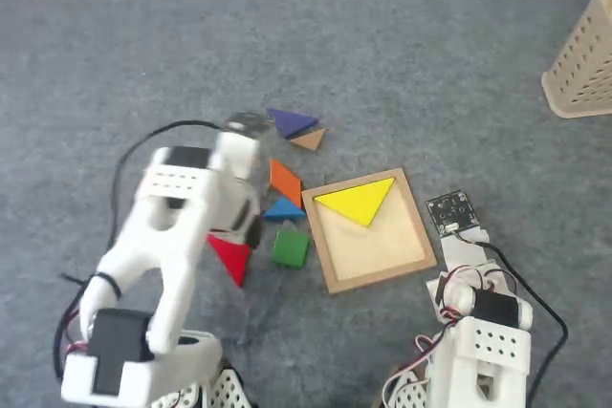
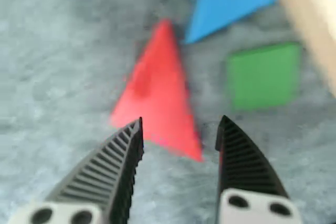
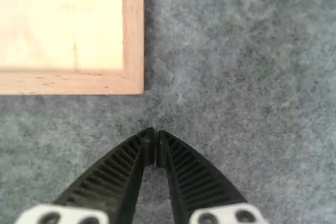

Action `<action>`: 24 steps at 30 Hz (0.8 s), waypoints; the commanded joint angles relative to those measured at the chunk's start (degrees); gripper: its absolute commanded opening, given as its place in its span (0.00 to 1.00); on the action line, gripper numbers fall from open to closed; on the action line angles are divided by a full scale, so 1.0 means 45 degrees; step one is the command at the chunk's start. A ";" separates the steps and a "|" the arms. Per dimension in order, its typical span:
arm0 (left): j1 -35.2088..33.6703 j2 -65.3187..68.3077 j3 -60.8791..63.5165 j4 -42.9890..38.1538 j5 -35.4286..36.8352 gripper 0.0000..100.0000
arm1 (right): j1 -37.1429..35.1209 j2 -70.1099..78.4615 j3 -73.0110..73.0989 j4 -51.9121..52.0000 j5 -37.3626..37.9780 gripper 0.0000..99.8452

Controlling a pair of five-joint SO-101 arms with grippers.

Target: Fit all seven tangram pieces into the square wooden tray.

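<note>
left gripper (image 2: 181,120) spread wide over red triangle (image 2: 155,93); right gripper (image 3: 156,132) pinched closed beside tray (image 3: 133,30); green square (image 2: 262,74) nearby.

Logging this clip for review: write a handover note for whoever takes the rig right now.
Left gripper open above the red triangle.
Right gripper shut, empty, over the carpet by a corner of the tray.
Done: yellow triangle lies in the tray.
Left to place: red triangle, blue triangle, orange piece, tan triangle, green square, purple piece, all on the carpet outside the tray.
</note>
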 commanded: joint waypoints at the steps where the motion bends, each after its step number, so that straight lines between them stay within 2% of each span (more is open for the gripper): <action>1: -0.1797 -0.0156 -0.0361 -0.0137 -0.1055 0.22 | -0.0127 -0.0244 -0.0078 -0.0244 0.0176 0.01; 3: -0.1993 -0.0156 -0.0186 -0.0117 -0.1739 0.25 | -0.0127 -0.0244 -0.0078 -0.0244 0.0176 0.01; 6: -0.1915 -0.0156 0.0303 -0.0508 -0.1719 0.29 | -0.0127 -0.0244 -0.0078 -0.0244 0.0176 0.01; 16: -0.1680 -0.0156 0.2315 -0.3321 -0.1719 0.29 | -0.0127 -0.0244 -0.0078 -0.0244 0.0176 0.01; 24: -0.1543 -0.0117 0.2471 -0.3477 -0.1035 0.29 | -0.0127 -0.0244 -0.0078 -0.0244 0.0176 0.01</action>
